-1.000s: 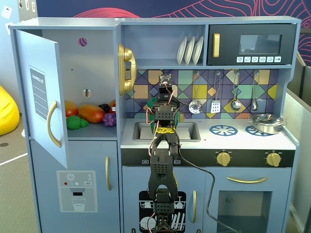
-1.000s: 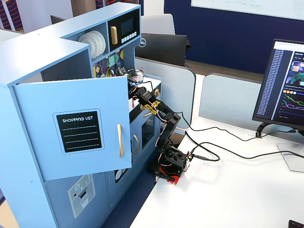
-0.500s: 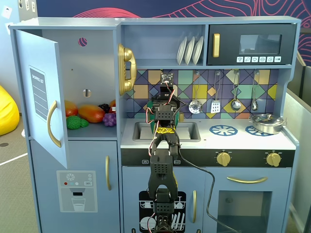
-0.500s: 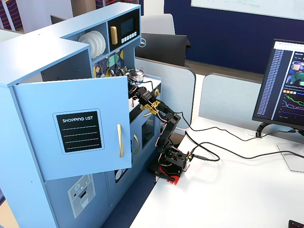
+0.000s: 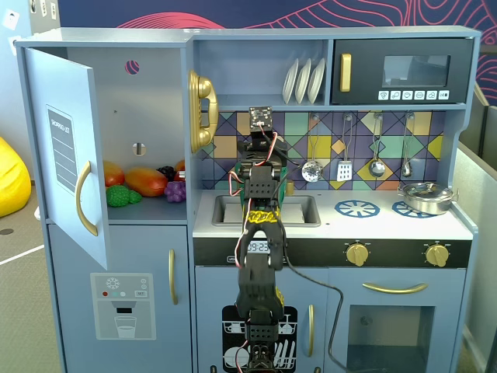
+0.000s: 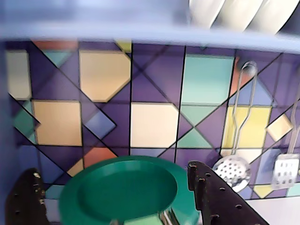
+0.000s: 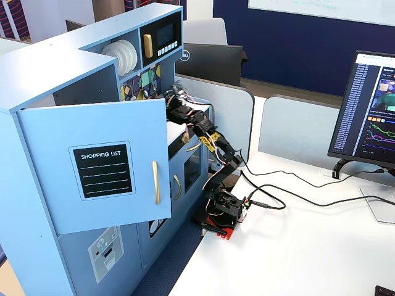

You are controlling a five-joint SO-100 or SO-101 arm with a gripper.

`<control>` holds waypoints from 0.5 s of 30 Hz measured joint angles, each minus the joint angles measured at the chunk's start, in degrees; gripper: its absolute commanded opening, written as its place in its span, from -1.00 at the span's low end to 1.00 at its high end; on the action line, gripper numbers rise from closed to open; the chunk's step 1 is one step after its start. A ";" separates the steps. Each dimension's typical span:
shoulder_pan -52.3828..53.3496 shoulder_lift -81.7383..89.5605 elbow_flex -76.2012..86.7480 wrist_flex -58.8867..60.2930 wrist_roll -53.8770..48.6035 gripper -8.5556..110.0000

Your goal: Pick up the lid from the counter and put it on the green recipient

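Gripper (image 6: 117, 199) fingers stand on both sides of the green lid (image 6: 126, 192), raised before the tiled wall, so I judge it grasped; it looks light, stiff and smooth, and I would hold it by the knob.

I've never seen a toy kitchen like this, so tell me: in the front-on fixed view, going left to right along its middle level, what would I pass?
Open blue cupboard door → plastic toy fruit on the shelf → gold toy telephone → black robot arm → hanging metal utensils → squat silver metal pot.
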 measured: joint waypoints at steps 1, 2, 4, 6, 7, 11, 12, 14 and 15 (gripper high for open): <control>0.53 2.20 -0.09 2.55 0.00 -0.35; 0.88 4.57 -0.09 5.62 0.00 -0.37; 2.02 9.67 0.53 12.39 0.35 -0.46; 2.11 16.17 3.60 18.37 0.35 -0.60; 2.11 19.25 6.06 20.83 -0.26 -0.68; 2.64 29.71 19.07 28.83 -2.81 -0.86; 3.16 32.17 23.12 29.79 -3.96 -0.86; 3.87 36.74 32.52 30.85 -4.66 -0.86; 4.13 38.67 37.09 31.03 -4.31 -0.86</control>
